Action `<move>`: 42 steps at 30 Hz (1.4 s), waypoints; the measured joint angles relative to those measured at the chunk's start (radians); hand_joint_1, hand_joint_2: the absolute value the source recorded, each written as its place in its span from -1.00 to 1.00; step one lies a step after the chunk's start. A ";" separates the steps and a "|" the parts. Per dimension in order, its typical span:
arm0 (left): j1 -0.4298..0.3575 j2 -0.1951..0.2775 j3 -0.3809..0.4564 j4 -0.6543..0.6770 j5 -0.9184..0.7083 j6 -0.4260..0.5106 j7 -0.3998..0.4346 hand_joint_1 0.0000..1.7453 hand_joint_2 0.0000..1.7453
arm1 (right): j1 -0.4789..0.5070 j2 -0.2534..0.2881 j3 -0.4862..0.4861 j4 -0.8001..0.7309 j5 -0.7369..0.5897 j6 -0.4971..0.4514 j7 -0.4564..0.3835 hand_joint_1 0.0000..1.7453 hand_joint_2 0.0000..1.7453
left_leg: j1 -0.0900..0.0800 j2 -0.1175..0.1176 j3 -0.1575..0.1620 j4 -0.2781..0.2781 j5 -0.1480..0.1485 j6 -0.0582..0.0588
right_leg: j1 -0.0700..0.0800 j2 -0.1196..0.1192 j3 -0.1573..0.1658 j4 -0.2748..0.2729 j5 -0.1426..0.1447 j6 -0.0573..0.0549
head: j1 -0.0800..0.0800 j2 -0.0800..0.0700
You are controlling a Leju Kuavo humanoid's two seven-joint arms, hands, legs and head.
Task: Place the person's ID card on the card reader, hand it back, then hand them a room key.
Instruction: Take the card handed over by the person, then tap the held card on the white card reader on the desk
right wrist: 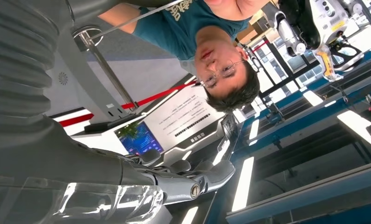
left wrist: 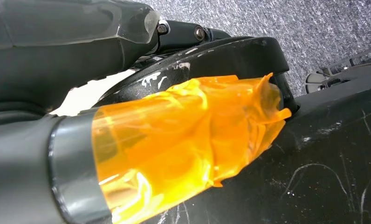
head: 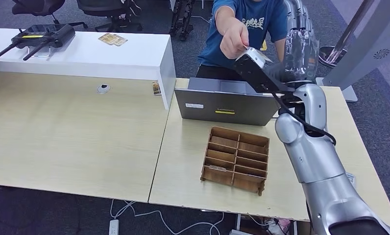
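Observation:
My right hand (head: pixel 301 46) is raised above the far side of the table, fingers stretched upward and apart with nothing in them; the right wrist view shows those fingers (right wrist: pixel 193 179) bare. A person in a blue shirt (head: pixel 252 19) reaches a hand (head: pixel 233 40) toward it, pinching a pale card (head: pixel 254 53) just left of my wrist. In the left wrist view my left hand (left wrist: pixel 127 140) appears as a grey cover with orange tape, its fingers unclear. A grey laptop-like device (head: pixel 222 105) stands under my right forearm.
A wooden compartment box (head: pixel 236 159) sits on the table's near side, with a card in one near-left slot. A raised white counter (head: pixel 85 51) at the left carries a black antenna device (head: pixel 38 35) and some cards (head: pixel 112 39). A grey stand (head: pixel 364 49) rises at the far right.

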 joint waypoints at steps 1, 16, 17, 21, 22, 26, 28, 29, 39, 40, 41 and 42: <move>0.000 0.000 0.000 0.000 0.000 0.000 0.000 -1.00 -1.00 | 0.000 0.000 0.002 0.000 0.000 0.000 0.000 -1.00 1.00 | 0.000 0.000 0.000 0.000 0.000 0.000 | 0.000 0.000 0.000 0.000 0.000 0.000 | 0.000 0.000; 0.000 0.001 0.000 0.000 0.000 -0.002 0.000 -1.00 -1.00 | 0.000 -0.002 0.011 0.009 0.007 0.002 -0.001 1.00 1.00 | 0.000 0.000 0.000 0.000 0.000 0.000 | 0.000 0.000 0.000 0.000 0.000 0.000 | 0.000 0.000; 0.000 0.001 0.000 0.000 0.001 -0.002 0.000 -1.00 -1.00 | 0.000 -0.002 0.011 0.010 0.009 0.002 -0.002 1.00 1.00 | 0.000 0.000 0.000 0.000 0.000 0.000 | 0.000 0.000 0.000 0.000 0.000 0.000 | 0.000 0.000; 0.000 0.001 0.000 0.000 0.002 -0.003 0.000 -1.00 -1.00 | 0.000 -0.003 0.019 0.014 0.012 0.002 -0.005 1.00 1.00 | 0.000 0.000 0.000 0.000 0.000 0.000 | 0.000 0.000 0.000 0.000 0.000 0.000 | 0.000 0.000; 0.000 0.001 0.000 0.000 0.003 -0.003 0.000 -1.00 -1.00 | 0.000 -0.003 0.021 0.014 0.012 0.002 -0.006 1.00 1.00 | 0.000 0.000 0.000 0.000 0.000 0.000 | 0.000 0.000 0.000 0.000 0.000 0.000 | 0.000 0.000; 0.000 0.001 0.000 0.000 0.007 -0.003 0.000 -1.00 -1.00 | 0.000 -0.003 0.028 0.015 0.011 0.003 -0.009 1.00 1.00 | 0.000 0.000 0.000 0.000 0.000 0.000 | 0.000 0.000 0.000 0.000 0.000 0.000 | 0.000 0.000; 0.000 0.001 0.000 0.000 0.010 -0.003 0.000 -1.00 -1.00 | 0.000 -0.003 0.030 0.015 0.011 0.005 -0.009 1.00 1.00 | 0.000 0.000 0.000 0.000 0.000 0.000 | 0.000 0.000 0.000 0.000 0.000 0.000 | 0.000 0.000; 0.000 0.001 0.000 0.000 0.010 -0.003 0.000 -1.00 -1.00 | 0.000 -0.003 0.031 0.015 0.011 0.005 -0.010 1.00 1.00 | 0.000 0.000 0.000 0.000 0.000 0.000 | 0.000 0.000 0.000 0.000 0.000 0.000 | 0.000 0.000; -0.001 0.001 0.000 0.000 0.018 -0.003 -0.001 -1.00 -1.00 | 0.000 -0.003 0.038 0.015 0.010 0.004 -0.012 1.00 1.00 | 0.000 0.000 0.000 0.000 0.000 0.000 | 0.000 0.000 0.000 0.000 0.000 0.000 | 0.000 0.000; -0.001 0.001 0.000 0.000 0.019 -0.003 -0.002 -1.00 -1.00 | 0.000 -0.003 0.039 0.014 0.010 0.004 -0.012 1.00 1.00 | 0.000 0.000 0.000 0.000 0.000 0.000 | 0.000 0.000 0.000 0.000 0.000 0.000 | 0.000 0.000; -0.001 0.001 0.000 0.000 0.020 -0.002 -0.002 -1.00 -1.00 | 0.000 -0.003 0.039 0.014 0.007 0.004 -0.012 1.00 1.00 | 0.000 0.000 0.000 0.000 0.000 0.000 | 0.000 0.000 0.000 0.000 0.000 0.000 | 0.000 0.000; -0.001 0.001 0.000 0.000 0.020 -0.002 -0.002 -1.00 -1.00 | 0.000 -0.003 0.039 0.013 -0.001 0.007 -0.013 1.00 1.00 | 0.000 0.000 0.000 0.000 0.000 0.000 | 0.000 0.000 0.000 0.000 0.000 0.000 | 0.000 0.000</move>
